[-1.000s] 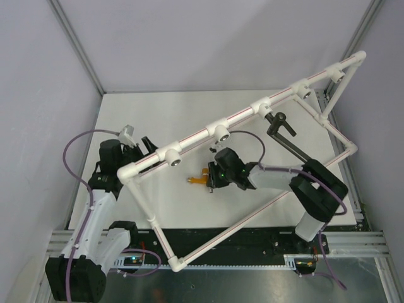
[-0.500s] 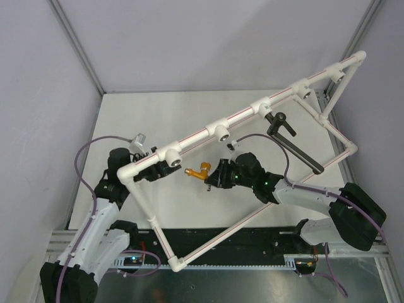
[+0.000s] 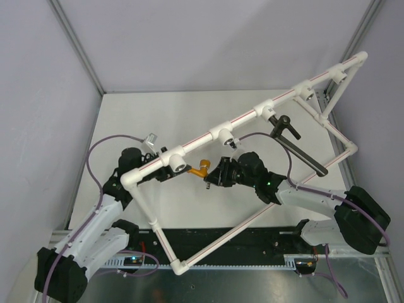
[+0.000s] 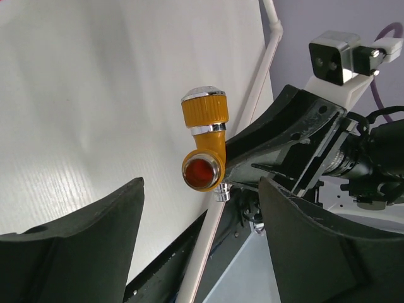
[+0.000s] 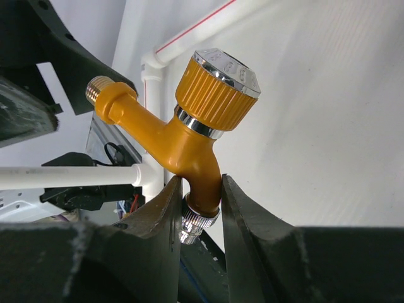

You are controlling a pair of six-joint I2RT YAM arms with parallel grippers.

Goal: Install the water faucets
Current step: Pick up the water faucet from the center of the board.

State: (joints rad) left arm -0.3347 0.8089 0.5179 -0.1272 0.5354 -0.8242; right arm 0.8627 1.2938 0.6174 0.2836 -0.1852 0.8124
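Observation:
My right gripper (image 3: pixel 211 177) is shut on the spout of the small orange water faucet (image 3: pixel 201 169), held above the table. In the right wrist view the faucet (image 5: pixel 189 139) stands between the pads (image 5: pixel 161 214), silver-capped knob up and threaded end pointing left; the gripper (image 5: pixel 202 196) clamps its lower neck. My left gripper (image 3: pixel 169 167) is open at the white pipe frame's (image 3: pixel 252 113) low left socket (image 3: pixel 180 166), facing the faucet (image 4: pixel 205 145). The orange faucet shows between its wide fingers (image 4: pixel 69 246). The black long-armed faucet (image 3: pixel 287 136) hangs on the frame's upper rail.
The white pipe frame runs diagonally over the table (image 3: pixel 145 113), with its lower rail (image 3: pixel 240 221) near the front edge. A thin frame pipe (image 4: pixel 208 252) passes behind the left gripper's gap. Grey walls close in the left and back.
The right gripper lifted the orange faucet off the table and up toward the rail. The left arm swung right to the frame's socket, its jaws narrowing somewhat. The frame's rail shifted slightly.

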